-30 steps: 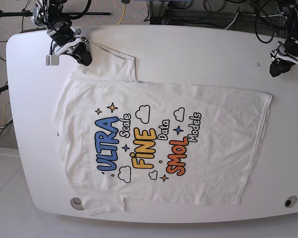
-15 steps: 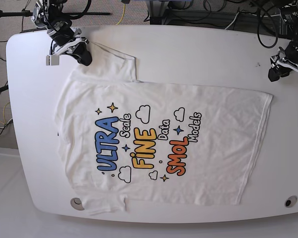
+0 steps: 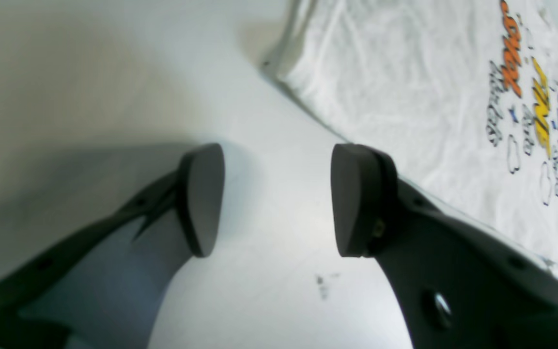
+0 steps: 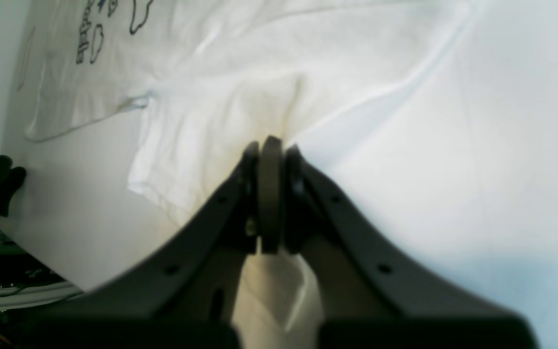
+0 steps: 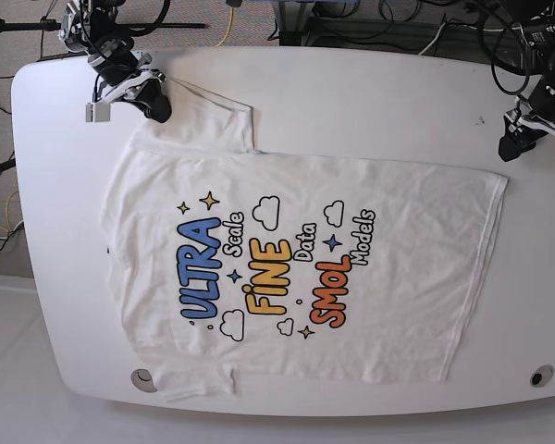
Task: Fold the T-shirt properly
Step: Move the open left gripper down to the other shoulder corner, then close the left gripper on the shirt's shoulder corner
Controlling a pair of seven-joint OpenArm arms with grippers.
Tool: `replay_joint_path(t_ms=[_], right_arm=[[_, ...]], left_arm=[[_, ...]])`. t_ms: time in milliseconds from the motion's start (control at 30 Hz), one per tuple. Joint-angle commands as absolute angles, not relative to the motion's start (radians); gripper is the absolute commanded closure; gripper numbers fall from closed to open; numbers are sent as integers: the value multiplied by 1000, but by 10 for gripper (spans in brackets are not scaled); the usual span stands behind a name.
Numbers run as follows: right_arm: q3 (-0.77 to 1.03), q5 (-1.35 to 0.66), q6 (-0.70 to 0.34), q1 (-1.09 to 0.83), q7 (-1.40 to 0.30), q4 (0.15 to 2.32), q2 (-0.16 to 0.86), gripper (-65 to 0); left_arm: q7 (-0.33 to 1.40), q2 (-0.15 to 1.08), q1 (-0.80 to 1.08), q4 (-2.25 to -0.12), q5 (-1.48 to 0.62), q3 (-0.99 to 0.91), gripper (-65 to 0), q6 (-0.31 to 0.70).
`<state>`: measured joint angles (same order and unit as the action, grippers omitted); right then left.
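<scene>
The T-shirt [image 5: 287,268] lies flat and print-up on the white table [image 5: 370,92], with blue, yellow and orange lettering. At the far left corner, my right gripper [image 5: 155,106] is shut on the upper sleeve. In the right wrist view the sleeve cloth [image 4: 240,97] puckers where the right gripper [image 4: 270,145] pinches it. My left gripper [image 5: 511,148] hovers just beyond the shirt's far right hem corner. In the left wrist view the left gripper [image 3: 276,198] stands open over bare table, and the hem corner [image 3: 269,63] lies ahead of its fingertips.
Two round holes [image 5: 143,377] [image 5: 539,376] sit near the table's front edge. A small dark mark [image 5: 479,119] is on the tabletop near the left gripper. Cables and stands crowd the area behind the far edge. The lower sleeve hangs by the front edge.
The left arm has shifted a little toward the shirt's hem corner. The right gripper and the shirt have stayed put.
</scene>
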<state>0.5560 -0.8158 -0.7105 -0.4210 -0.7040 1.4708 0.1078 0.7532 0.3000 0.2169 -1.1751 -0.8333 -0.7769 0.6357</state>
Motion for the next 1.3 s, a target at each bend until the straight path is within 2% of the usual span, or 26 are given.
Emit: replay_joint_path(t_ms=[0, 533, 1267], right_arm=[[559, -789, -698, -425, -726, 1474, 113, 0], [552, -778, -698, -428, -737, 1472, 112, 0], [551, -781, -698, -428, -735, 1473, 113, 0]], left_arm=[[791, 308, 217, -1167, -795, -762, -326, 634], [770, 309, 192, -1210, -775, -608, -330, 602], [770, 270, 143, -1199, -754, -599, -331, 590]])
